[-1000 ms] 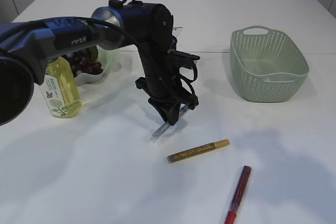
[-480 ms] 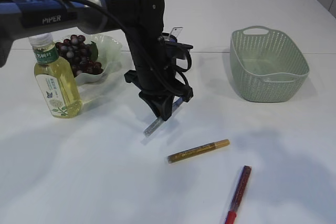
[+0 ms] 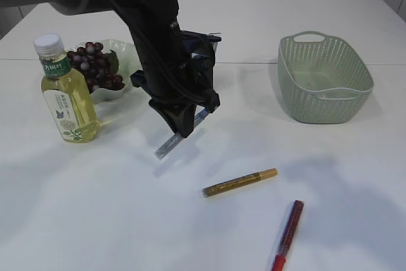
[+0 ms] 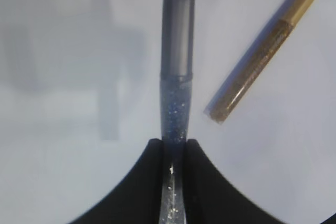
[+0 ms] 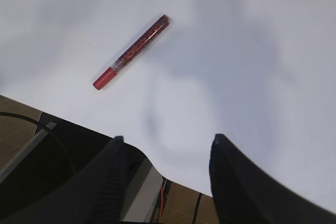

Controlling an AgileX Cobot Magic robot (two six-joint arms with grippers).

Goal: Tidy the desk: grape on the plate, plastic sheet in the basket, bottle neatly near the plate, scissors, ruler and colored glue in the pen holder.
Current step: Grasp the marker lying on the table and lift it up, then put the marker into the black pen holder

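My left gripper [image 3: 183,125] is shut on a blue glitter glue pen [image 3: 169,142], which hangs tilted above the table with its grey cap [image 4: 177,35] pointing to the back right. A gold glue pen [image 3: 240,182] and a red glue pen [image 3: 287,226] lie on the table in front. The grapes [image 3: 95,68] sit on the pale plate [image 3: 127,52], and the yellow bottle [image 3: 65,93] stands upright beside it. My right gripper [image 5: 165,142] is open and empty over the table's near edge. The pen holder is mostly hidden behind my left arm. Scissors, ruler and plastic sheet do not show.
A green basket [image 3: 325,79] stands at the right. The red glue pen [image 5: 134,51] lies ahead of the right gripper. The gold glue pen [image 4: 262,53] lies to the right of the held pen in the left wrist view.
My left arm has swung left and lifted, carrying the blue glue pen with it. The bottle and grapes are now uncovered.
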